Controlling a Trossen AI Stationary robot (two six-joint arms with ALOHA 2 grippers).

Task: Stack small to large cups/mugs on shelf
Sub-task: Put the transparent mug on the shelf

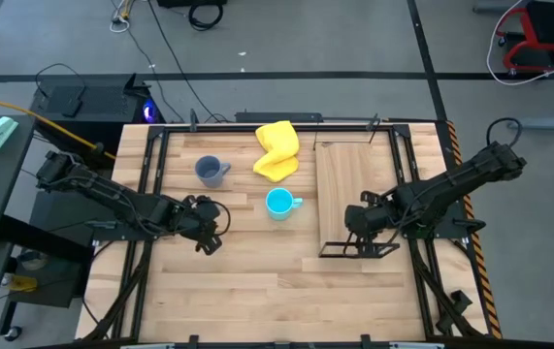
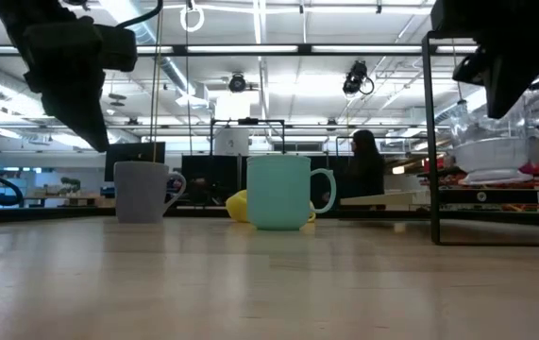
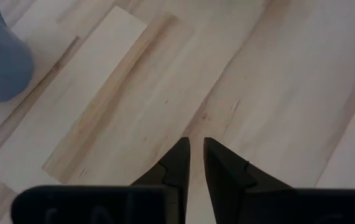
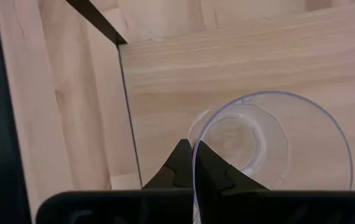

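Open tabletop (image 1: pixel 257 291) all along the near side, nothing standing there. My left gripper (image 1: pixel 211 229) has bare wood around it; grey-blue mug (image 1: pixel 210 171) and cyan mug (image 1: pixel 278 203) sit farther back, well apart, with a clear lane between them. Yellow cloth (image 1: pixel 277 150) blocks the far middle. On my right, the shelf (image 1: pixel 354 174) frame's black posts box in my right gripper (image 1: pixel 357 231), pinched on the glass cup (image 4: pixel 270 143) rim.
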